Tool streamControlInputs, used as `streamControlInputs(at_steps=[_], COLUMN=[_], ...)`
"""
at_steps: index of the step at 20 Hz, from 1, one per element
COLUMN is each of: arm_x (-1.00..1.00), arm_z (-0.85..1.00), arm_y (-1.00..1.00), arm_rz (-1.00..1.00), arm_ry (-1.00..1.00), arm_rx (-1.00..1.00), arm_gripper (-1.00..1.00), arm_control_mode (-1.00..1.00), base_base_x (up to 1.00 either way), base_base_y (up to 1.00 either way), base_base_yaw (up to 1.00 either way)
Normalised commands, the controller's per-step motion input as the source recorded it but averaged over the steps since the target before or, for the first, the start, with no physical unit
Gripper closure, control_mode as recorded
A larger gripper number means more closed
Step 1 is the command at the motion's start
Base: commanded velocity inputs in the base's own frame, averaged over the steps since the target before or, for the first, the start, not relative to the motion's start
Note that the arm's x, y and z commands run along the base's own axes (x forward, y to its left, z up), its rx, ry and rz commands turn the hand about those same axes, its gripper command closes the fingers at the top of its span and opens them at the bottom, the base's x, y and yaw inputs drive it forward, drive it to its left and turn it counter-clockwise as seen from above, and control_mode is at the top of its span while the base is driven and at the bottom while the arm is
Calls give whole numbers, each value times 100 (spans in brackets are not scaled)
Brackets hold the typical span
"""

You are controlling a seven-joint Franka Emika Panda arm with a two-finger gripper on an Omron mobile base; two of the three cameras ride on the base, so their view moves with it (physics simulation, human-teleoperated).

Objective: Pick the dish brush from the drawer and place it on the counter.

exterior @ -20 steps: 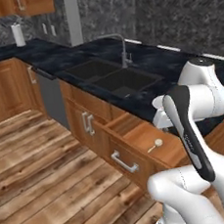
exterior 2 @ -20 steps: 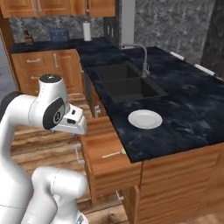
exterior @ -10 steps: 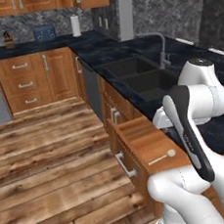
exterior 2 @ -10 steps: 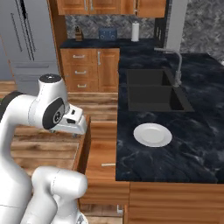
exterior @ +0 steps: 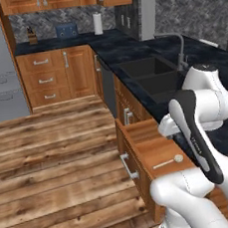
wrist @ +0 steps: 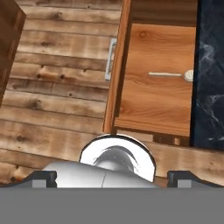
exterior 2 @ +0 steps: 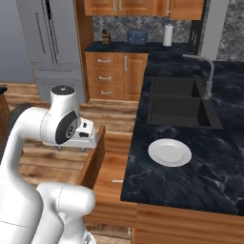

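Brush-wise, your dish brush [wrist: 170, 75] lay crosswise in the drawer [wrist: 153, 105], head toward the counter [wrist: 210, 78]; gripper state: cannot tell.

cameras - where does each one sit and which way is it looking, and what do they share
Left base view: behind the arm on its left, facing forward and down at the open drawer and counter; white arm lower right.
Right base view: behind on its right, over the counter and plate; arm lower left.
Hand view: looking down into the drawer at the dish brush.
Shared: drawer, dish brush, counter.
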Motion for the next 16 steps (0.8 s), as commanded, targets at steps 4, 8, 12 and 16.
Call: streamControlInputs(at_steps=[4, 8, 12, 16], arm_x=[34, 38, 40, 44], arm_z=[-72, -80, -82, -68], arm_y=[13, 45, 44, 9], arm_rz=[11, 3, 0, 0], arm_ry=[0, 4, 7, 12], arm_rx=[0, 0, 0, 0], arm_gripper=[-100, -100, -100, -100], arm_control_mode=[-100, -100, -100, -100], base_base_x=[0, 0, 0, 0], base_base_y=[0, 0, 0, 0], base_base_yaw=[0, 0, 0, 0])
